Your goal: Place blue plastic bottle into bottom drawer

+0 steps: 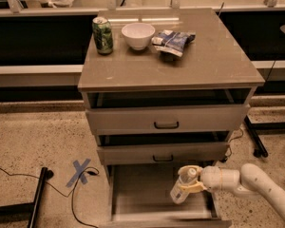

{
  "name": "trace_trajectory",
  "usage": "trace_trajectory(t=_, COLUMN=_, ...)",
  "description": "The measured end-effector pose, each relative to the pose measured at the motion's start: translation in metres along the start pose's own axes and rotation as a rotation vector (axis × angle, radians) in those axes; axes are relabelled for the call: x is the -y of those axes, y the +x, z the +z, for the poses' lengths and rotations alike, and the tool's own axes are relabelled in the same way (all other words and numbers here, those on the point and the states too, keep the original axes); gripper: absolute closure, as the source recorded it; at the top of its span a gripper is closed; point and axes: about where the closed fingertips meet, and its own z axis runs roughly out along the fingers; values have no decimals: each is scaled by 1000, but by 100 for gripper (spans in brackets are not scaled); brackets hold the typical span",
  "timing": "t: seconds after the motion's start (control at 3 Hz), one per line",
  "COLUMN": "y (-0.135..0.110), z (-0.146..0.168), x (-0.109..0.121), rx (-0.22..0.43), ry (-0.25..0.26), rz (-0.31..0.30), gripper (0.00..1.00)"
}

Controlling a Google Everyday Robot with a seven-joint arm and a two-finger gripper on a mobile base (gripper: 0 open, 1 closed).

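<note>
The blue plastic bottle (182, 188) is a clear bottle with a white cap and label, tilted, held low over the right part of the open bottom drawer (137, 189). My gripper (190, 182) comes in from the right on a white arm and is shut on the bottle. The drawer is pulled out and its grey floor shows. I cannot tell whether the bottle touches the floor.
On the cabinet top (209, 61) stand a green soda can (102, 34), a white bowl (138, 35) and a blue snack bag (173, 41). The two upper drawers (166, 120) are shut. A blue tape cross (80, 171) and cables lie on the floor at left.
</note>
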Motion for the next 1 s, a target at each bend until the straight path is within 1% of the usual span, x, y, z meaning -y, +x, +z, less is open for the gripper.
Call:
trace_trajectory(t=0.33, y=21, z=20, x=19, rx=-7, ry=30, rz=-112, gripper=100)
trace_trajectory(t=0.67, y=58, z=42, x=40, rx=-47, ry=17, rz=-219, gripper=100)
trace_trajectory(t=1.0, y=88, z=55, x=57, rx=-107, ry=-2, rz=-277, gripper=100)
